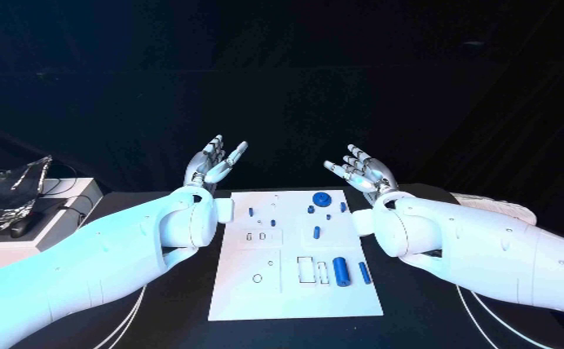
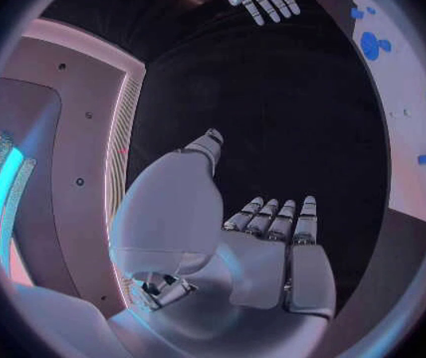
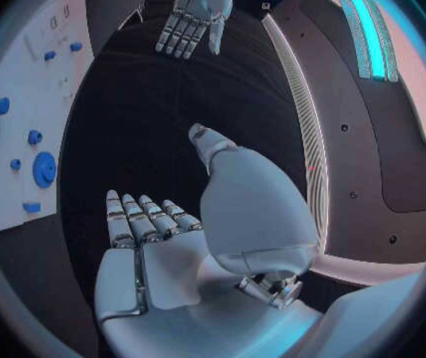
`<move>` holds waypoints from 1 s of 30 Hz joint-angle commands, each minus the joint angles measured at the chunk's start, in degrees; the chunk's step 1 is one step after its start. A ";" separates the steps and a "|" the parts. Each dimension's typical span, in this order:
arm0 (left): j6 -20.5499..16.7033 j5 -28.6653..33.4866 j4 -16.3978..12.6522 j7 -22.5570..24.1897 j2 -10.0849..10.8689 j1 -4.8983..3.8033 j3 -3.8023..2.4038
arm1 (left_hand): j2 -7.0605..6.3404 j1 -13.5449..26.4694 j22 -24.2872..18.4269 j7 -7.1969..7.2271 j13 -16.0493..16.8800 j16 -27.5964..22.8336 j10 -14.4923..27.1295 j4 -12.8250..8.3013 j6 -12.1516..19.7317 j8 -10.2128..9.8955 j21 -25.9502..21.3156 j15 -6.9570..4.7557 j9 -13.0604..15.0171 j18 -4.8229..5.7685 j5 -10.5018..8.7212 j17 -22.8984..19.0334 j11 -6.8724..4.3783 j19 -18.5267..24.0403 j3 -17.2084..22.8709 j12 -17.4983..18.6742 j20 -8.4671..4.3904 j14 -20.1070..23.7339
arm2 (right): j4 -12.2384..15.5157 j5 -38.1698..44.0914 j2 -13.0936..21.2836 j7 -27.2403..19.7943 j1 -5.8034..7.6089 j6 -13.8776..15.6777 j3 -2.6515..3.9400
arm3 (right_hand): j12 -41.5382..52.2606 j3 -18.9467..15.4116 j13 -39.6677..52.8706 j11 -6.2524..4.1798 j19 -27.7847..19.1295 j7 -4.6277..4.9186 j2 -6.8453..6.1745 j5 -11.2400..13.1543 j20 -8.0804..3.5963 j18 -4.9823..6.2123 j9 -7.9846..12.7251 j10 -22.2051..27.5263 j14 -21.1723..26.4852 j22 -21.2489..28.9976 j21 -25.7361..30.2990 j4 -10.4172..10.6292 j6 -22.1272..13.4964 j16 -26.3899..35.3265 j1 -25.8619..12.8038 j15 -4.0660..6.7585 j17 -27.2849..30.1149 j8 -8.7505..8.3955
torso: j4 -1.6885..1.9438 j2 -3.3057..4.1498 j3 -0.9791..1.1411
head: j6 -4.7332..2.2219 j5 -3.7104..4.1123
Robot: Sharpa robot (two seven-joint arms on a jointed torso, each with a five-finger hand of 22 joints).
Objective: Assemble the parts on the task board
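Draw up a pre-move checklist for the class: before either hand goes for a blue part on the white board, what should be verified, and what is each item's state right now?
1. Left hand free, holding nothing, fingers apart: ok.
2. Right hand free, holding nothing: ok.
3. Both hands clear of the task board, raised near its far corners: ok.
4. Parts in plain sight on the board, such as the round blue disc and the large blue cylinder: ok.
5. Any part already seated in its slot: cannot tell, the small pieces are too fine to judge.
6. Board lying flat and square between the two arms: ok.
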State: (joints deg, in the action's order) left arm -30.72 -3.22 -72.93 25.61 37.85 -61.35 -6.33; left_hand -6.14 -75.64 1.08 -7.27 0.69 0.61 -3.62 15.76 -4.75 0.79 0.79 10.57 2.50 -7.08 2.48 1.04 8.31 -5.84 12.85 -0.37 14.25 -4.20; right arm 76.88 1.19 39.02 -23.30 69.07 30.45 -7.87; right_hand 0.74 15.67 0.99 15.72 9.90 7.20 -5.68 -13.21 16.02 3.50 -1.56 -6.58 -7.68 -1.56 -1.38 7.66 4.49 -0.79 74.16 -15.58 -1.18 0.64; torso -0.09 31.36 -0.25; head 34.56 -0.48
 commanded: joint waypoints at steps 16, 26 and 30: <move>14.36 -7.26 4.27 -2.35 -0.27 0.53 -1.05 | 1.82 -3.52 5.81 -8.76 3.07 12.04 -27.60 0.39 -17.96 7.26 11.53 2.56 6.48 -0.21 0.42 7.55 6.63 -27.91 1.11 -6.87 2.45 -32.46 | -4.81 20.46 -0.29 1.93 2.43 -9.91 -1.93 | 4.93 4.95 2.41 -0.78 26.62 9.86 -0.04 -0.67 0.50 3.86 -5.04 -24.04 -26.97 -5.17 -10.48 -3.17 19.09 -8.31 5.61 2.27 -4.87 6.44 | -0.02 0.09 0.02 | 1.42 -0.03; 18.50 -13.05 1.56 -3.52 3.50 2.36 -1.04 | -0.19 -5.45 10.52 -3.88 4.83 27.66 -61.18 0.32 -44.95 18.72 24.86 -6.57 13.96 -3.45 0.49 19.02 -1.06 -51.71 3.98 -12.72 -3.75 -60.65 | -8.54 47.98 -0.98 5.50 2.40 -8.01 -1.90 | 7.08 12.07 2.77 -7.49 48.28 4.87 -3.23 0.46 -5.84 6.85 -9.66 -57.45 -57.98 -10.93 -24.74 -6.97 47.46 -17.60 3.85 11.06 -10.40 15.11 | -0.05 0.44 0.09 | 2.26 0.29; 19.65 -14.60 -0.76 -4.12 5.69 2.86 -1.06 | -1.51 -5.48 12.64 -2.41 6.35 34.53 -65.45 0.28 -47.21 20.47 28.70 -8.16 16.32 -3.31 0.29 25.22 -2.60 -53.47 5.64 -13.95 -5.34 -61.82 | -9.23 57.19 -1.10 7.72 2.40 -7.89 -1.84 | 4.87 12.96 2.86 -9.55 52.23 3.16 -3.98 -0.65 -8.59 6.88 -10.27 -62.68 -67.29 -16.63 -33.93 -8.16 50.44 -20.88 2.93 13.82 -14.43 14.78 | -0.01 1.25 0.25 | 2.15 0.57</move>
State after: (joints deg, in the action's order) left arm -14.51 -14.44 -73.03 22.09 43.31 -58.54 -7.32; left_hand -7.19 -81.26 13.39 -9.82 6.84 34.14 -68.71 15.87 -51.75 21.04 28.92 2.71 18.46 -10.20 2.91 25.35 5.90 -58.98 18.24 -14.23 9.01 -66.11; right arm 67.82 44.67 37.98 -18.11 71.49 21.99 -9.73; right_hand 5.83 28.57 3.77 6.49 61.17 10.58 -9.33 -13.56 7.76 10.16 -11.72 -68.55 -73.04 -17.31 -33.83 -0.33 54.54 -20.95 77.10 -2.45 -14.95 15.51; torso -0.12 32.01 -0.14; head 36.75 -0.05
